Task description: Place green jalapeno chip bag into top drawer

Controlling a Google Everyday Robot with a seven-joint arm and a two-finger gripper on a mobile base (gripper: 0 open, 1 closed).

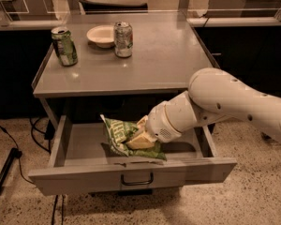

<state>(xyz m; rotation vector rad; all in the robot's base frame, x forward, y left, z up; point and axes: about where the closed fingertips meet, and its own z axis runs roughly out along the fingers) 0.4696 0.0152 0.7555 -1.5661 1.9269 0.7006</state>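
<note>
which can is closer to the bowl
The silvery can, standing just right of the white bowl; the green can stands apart at the left edge. The end effector is in the top drawer by the chip bag.

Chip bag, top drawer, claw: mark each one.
green jalapeno chip bag [116, 131]: camera view, on its lettered green face.
top drawer [84, 176]: camera view, left part of its front panel.
claw [141, 135]: camera view, between its fingertips, on the bag inside the open drawer.

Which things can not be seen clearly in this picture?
Camera view:
- The green jalapeno chip bag: partly covered by the claw, which is in the top drawer.
- The drawer's rear: hidden under the table.
- The arm: cut by the right edge.
</note>
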